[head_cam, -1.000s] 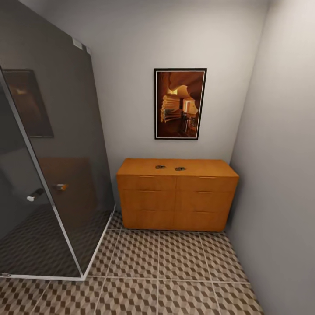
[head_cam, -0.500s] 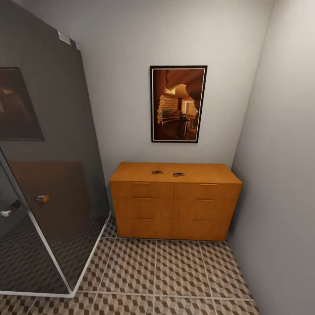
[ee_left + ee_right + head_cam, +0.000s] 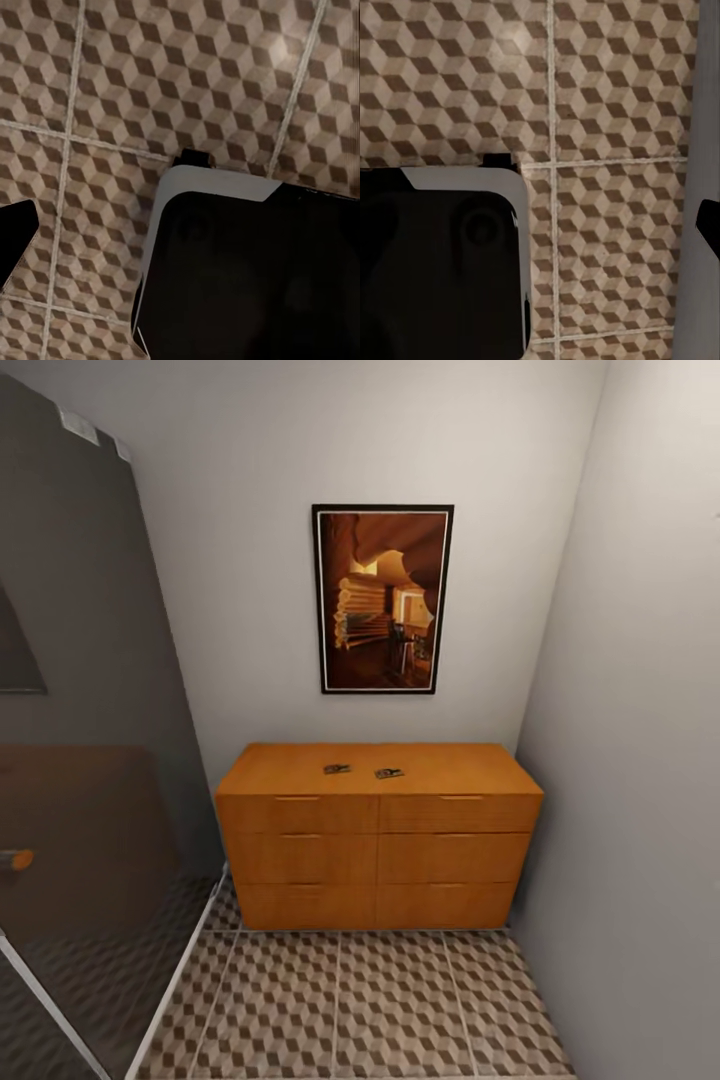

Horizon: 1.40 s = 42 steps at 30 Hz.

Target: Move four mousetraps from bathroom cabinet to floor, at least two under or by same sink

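Trouble is likeliest at the cabinet [image 3: 378, 838]: its top sits in a tight corner between a dark glass shower screen [image 3: 80, 780] and the grey wall, so a wide swing of either arm could strike glass or wall. Two mousetraps [image 3: 337, 768] lie side by side near the middle of its top; the other two are not to be seen there. Six drawers are closed. Wrist views look down on the bathroom floor [image 3: 150, 75]; whether either tool is apart or together I cannot tell.
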### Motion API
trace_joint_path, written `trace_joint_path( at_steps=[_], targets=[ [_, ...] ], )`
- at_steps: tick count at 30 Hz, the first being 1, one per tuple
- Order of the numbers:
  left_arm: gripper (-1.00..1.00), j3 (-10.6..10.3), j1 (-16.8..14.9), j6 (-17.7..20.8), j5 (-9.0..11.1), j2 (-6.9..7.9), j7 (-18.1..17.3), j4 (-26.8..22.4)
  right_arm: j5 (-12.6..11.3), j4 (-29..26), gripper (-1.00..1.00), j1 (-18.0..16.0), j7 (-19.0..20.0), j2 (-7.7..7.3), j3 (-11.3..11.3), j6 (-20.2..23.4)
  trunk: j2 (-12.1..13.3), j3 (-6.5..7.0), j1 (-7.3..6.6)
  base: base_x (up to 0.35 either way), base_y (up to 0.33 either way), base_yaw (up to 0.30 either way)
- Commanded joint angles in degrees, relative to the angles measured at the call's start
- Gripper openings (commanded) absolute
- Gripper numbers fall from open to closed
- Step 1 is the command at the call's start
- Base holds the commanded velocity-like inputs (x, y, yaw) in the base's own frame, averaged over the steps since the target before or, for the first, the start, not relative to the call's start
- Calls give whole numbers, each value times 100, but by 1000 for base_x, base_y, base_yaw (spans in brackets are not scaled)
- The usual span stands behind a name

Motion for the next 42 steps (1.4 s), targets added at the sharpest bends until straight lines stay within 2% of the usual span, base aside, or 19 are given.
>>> trace_joint_path(
  at_steps=[1, 15, 38, 42],
  targets=[
    [100, 7, -2, 23, 31, 4, 11, -8, 14, 19, 100, -10, -12, 1, -16, -32, -9, -9, 6, 309, -43, -215],
    [100, -12, -2, -31, 21, 18, 5, -8, 11, 16, 100, -12, -12, 2, -16, -31, -9, 2, 6, 270, -13, -82],
    [100, -10, -3, -77, 9, 17, 6, -11, 16, -1, 100, -11, -26, 5, -26, -36, -9, 2, 6, 24, 0, -3],
    [100, -21, -3, -229, -11, 4, 6, -26, 29, -22, 100, -12, -24, 9, -23, -38, -9, 2, 6, 0, 0, 0]
  ],
)
